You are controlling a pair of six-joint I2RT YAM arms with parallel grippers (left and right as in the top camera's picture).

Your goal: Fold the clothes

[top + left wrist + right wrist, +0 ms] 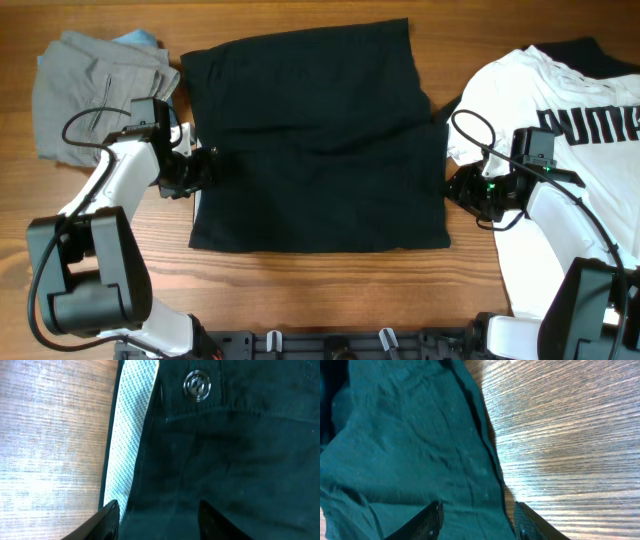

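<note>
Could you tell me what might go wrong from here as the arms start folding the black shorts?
1. The left end effector sits open at the waistband edge of the shorts; it may pinch only one layer, so the fold would skew.
2. The right end effector straddles just the shorts' edge; a thin bite could slip.
3. The T-shirt lies under the right arm, beside the shorts, and might get dragged along.
</note>
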